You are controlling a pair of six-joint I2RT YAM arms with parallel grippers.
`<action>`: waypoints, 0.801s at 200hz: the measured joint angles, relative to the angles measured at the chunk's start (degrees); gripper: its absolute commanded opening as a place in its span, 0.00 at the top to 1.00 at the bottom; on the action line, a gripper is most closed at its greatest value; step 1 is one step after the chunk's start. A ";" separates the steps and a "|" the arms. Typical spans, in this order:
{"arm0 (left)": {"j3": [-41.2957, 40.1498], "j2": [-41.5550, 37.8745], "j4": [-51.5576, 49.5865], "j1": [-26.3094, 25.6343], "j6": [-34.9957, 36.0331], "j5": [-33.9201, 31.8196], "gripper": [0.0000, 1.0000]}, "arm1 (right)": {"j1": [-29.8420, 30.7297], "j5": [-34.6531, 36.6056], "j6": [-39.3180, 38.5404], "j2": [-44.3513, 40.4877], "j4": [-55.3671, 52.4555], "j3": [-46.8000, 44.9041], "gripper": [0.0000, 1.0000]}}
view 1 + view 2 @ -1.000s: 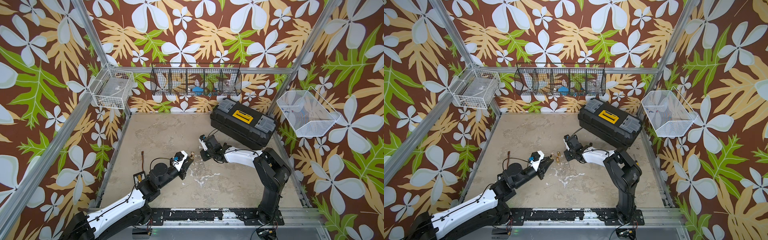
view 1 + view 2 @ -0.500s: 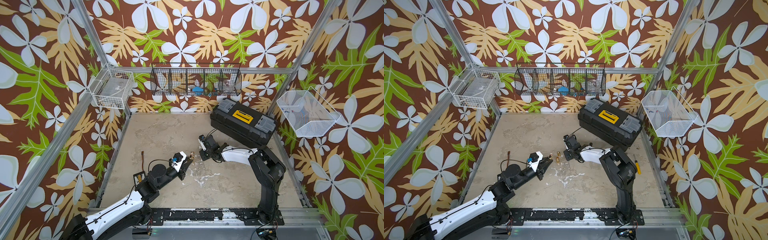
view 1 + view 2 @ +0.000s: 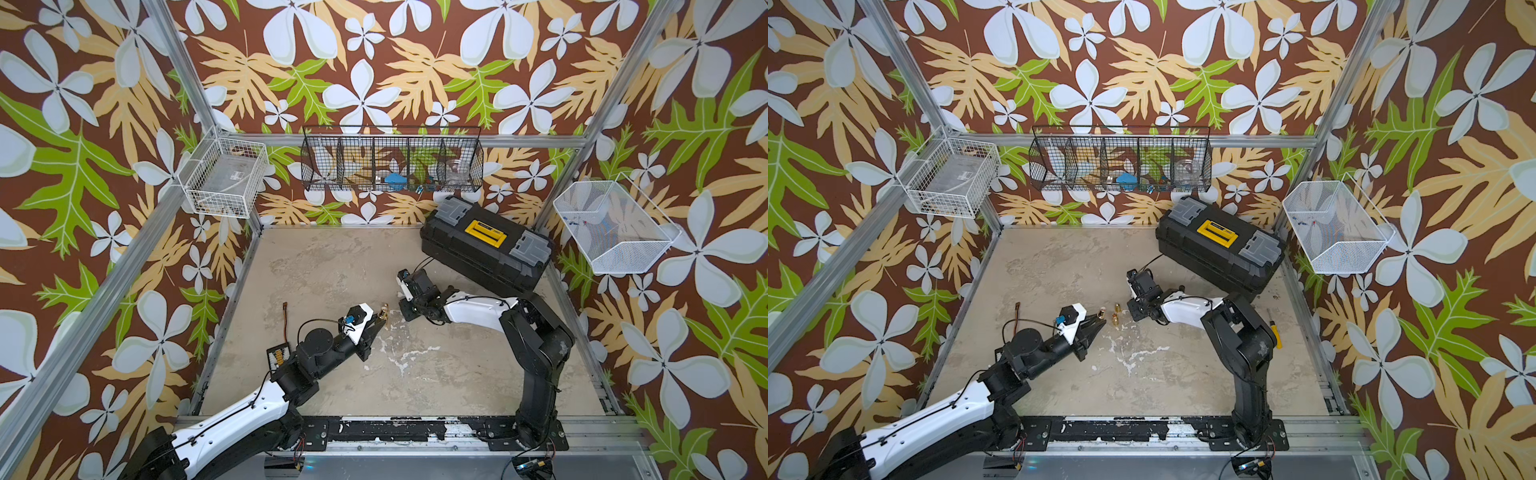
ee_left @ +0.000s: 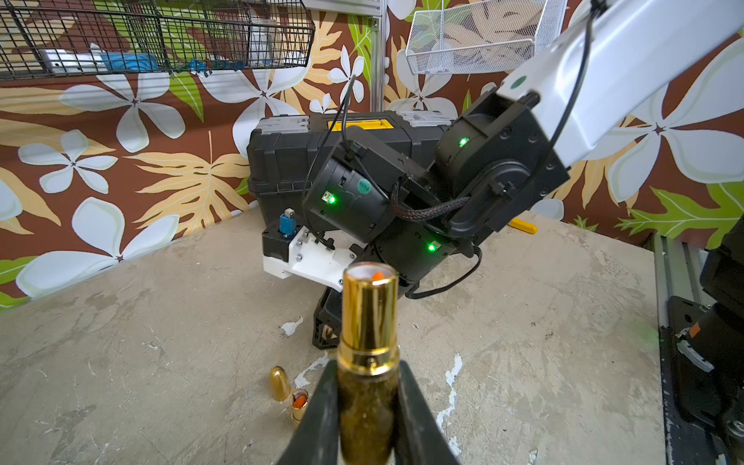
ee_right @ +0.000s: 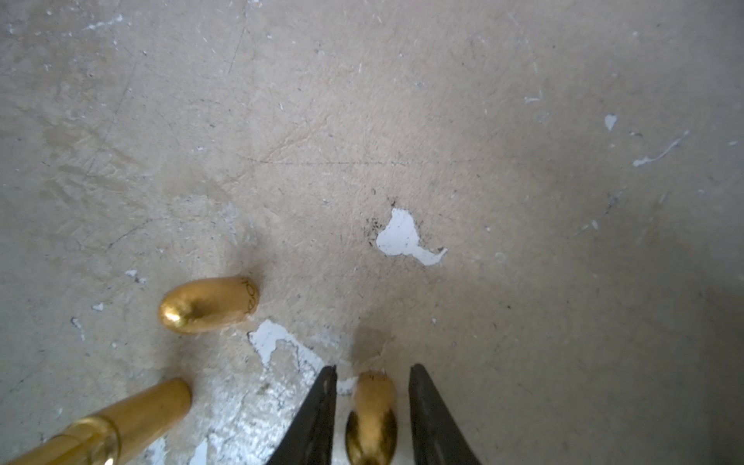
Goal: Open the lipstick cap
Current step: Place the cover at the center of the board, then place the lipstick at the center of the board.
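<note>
Flower-and-leaf wallpaper (image 3: 374, 83) encloses a scuffed beige table (image 3: 332, 257), where both arms meet near the middle. Left jaws are closed tight on the glittery lower body of a gold metallic lipstick tube (image 4: 368, 310), held off the table and pointing toward the right arm's black wrist housing (image 4: 350, 193). The tube is uncapped, and the orange stick (image 4: 377, 276) shows at its open end. Right jaws stand slightly apart astride a small gold bullet-shaped cap (image 5: 372, 418). Bare table shows between the cap and each jaw, so they grip nothing. The cap appears to lie on the table, though contact cannot be confirmed. A second gold domed cap (image 5: 209, 306) stands upright nearby, and a second open gold lipstick (image 4: 300, 402) rests just beside it. Judged from this arrangement, the cap is off and the hazards lie in the retreat. A jaw that drags sideways on leaving would nudge the rounded cap, which probably rolls readily and could run into the neighbouring pieces. The exposed stick sits near the right arm, so a careless swing of either arm could smear or snap it. The polished, narrow tube may also pivot or slip in the left jaws if bumped.
</note>
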 measured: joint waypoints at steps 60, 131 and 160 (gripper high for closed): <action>0.00 -0.13 0.00 0.00 0.00 0.00 0.83 | 0.00 -0.42 -0.02 -4.70 -0.94 -1.01 0.61; -0.63 1.75 2.19 0.00 0.94 2.14 0.82 | -0.02 -6.93 1.46 -28.15 0.46 -4.92 0.57; -0.44 2.91 2.84 0.00 2.60 3.82 0.83 | 0.00 -15.56 0.74 -36.22 3.69 -9.25 0.55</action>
